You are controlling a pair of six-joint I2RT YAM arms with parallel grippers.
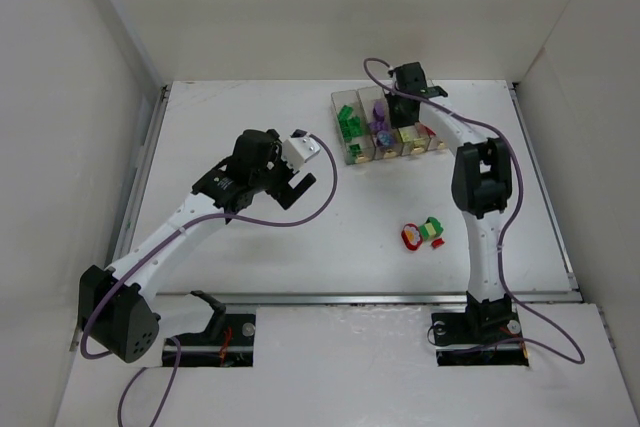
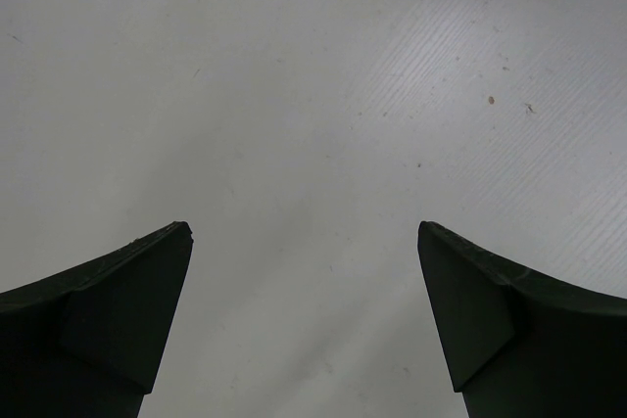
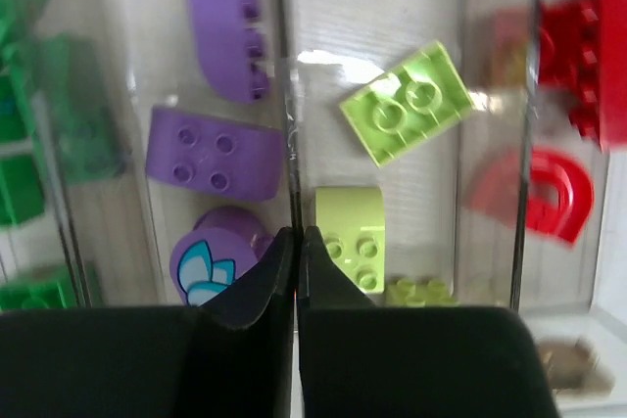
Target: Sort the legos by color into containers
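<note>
Two grippers, opposite states: left gripper (image 1: 299, 184) spread wide w/ nothing btwn its fingers, hanging over bare white table (image 2: 313, 95), well left of the row of four narrow clear plastic bins (image 1: 343, 100). Further right, right gripper (image 3: 296, 234) pinched fully closed, tips at the wall btwn 2nd and 3rd bin; touching it or not, can't tell. Left of the tips: green bricks (image 3: 20, 193), then purple bricks (image 3: 211, 152). Right of the tips: pale yellow-green bricks (image 3: 407, 100), one just beside the tip, then red bricks (image 3: 549, 193). Small loose cluster of red, green and yellow-green bricks (image 1: 422, 234) lies on the table well back from that gripper, toward its arm's base.
</note>
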